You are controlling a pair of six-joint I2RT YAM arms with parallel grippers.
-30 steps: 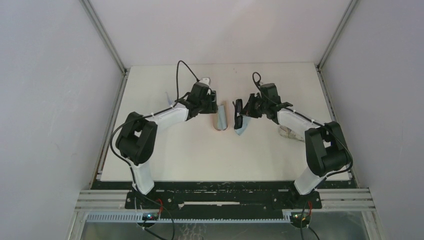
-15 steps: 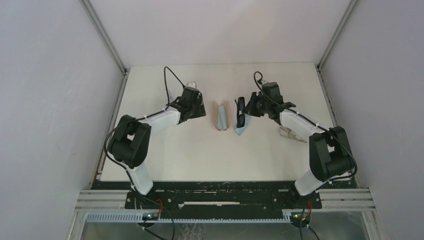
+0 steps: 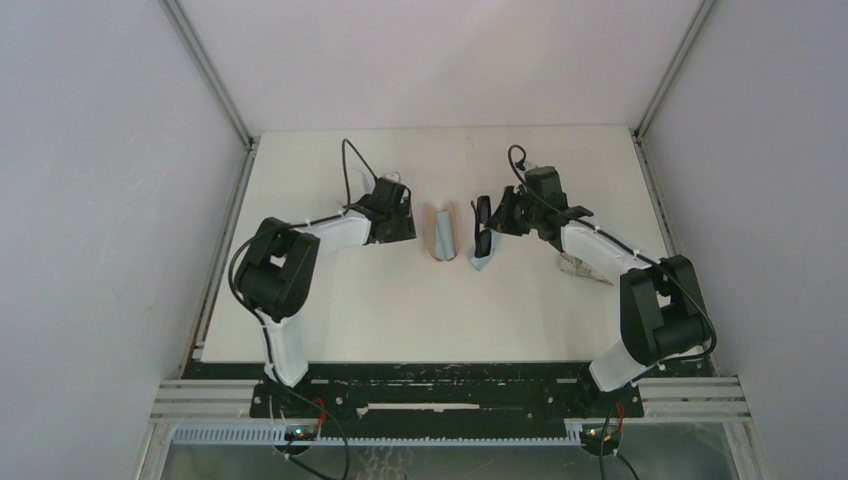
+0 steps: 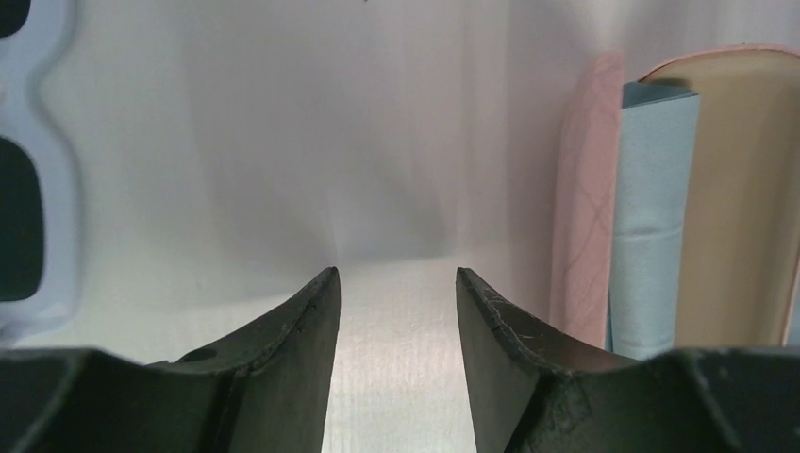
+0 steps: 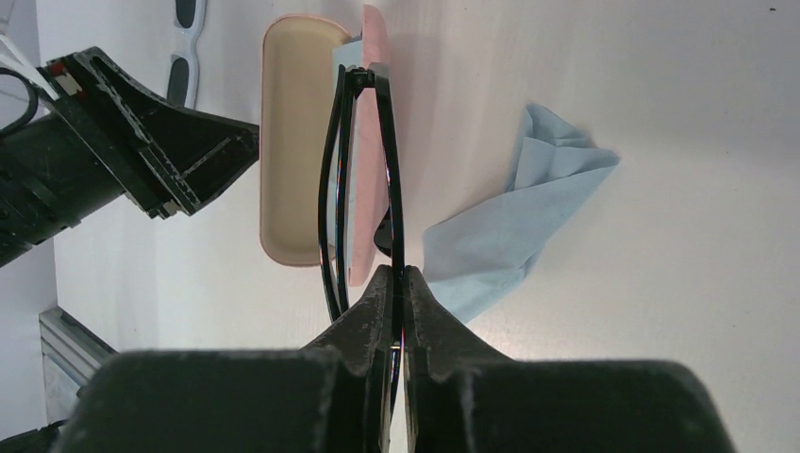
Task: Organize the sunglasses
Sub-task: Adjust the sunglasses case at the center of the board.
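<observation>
White table (image 3: 380,300), black sunglasses (image 3: 480,225) folded, axis near-to-far

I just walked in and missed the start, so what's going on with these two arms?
The right gripper is shut on the black sunglasses, holding them next to the open pink case, which has a light-blue cloth inside. The left gripper is open and empty, near the case's other side, with the white sunglasses lying on the table beside it.

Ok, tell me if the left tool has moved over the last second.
Yes. The left tool has pulled back to the left, away from the pink case, widening the gap between them.
</observation>
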